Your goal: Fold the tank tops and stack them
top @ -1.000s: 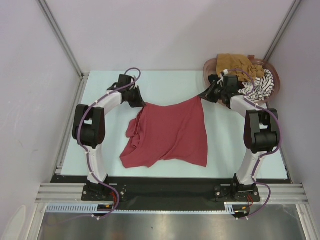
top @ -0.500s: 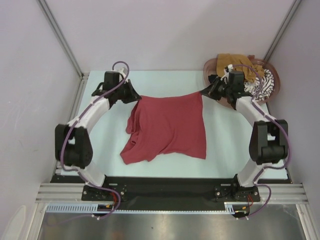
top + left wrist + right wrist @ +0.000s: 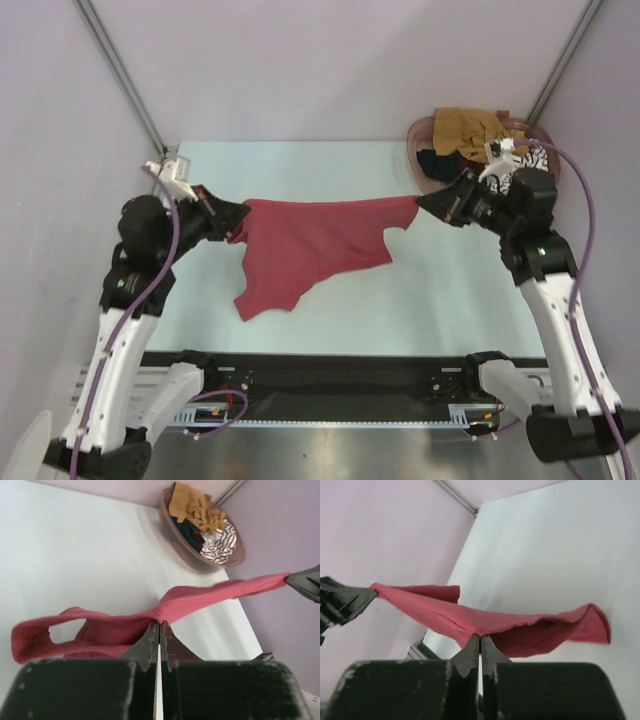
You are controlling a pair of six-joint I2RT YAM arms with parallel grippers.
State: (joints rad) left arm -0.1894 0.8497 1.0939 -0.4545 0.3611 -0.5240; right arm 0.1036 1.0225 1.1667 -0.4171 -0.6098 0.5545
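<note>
At left gripper (image 3: pixel 236 214): pinched shut on one corner of dark red tank top (image 3: pixel 310 245), fine-ribbed knit bunched at the tips, strap loop sagging just beside. Pulled taut from there as a narrow band across to right gripper (image 3: pixel 428 203), likewise clamped tight on the opposite corner. Below that edge, loose tapered flap hanging over pale smooth surface (image 3: pixel 450 290), lowest tip toward the left; cannot tell if touching. Far right, in pinkish-brown oval plastic basket (image 3: pixel 414 133): crumpled mustard-brown tank top (image 3: pixel 468 128) at back, black one (image 3: pixel 440 163) on the left, black-and-white striped one (image 3: pixel 536 158) on the right
</note>
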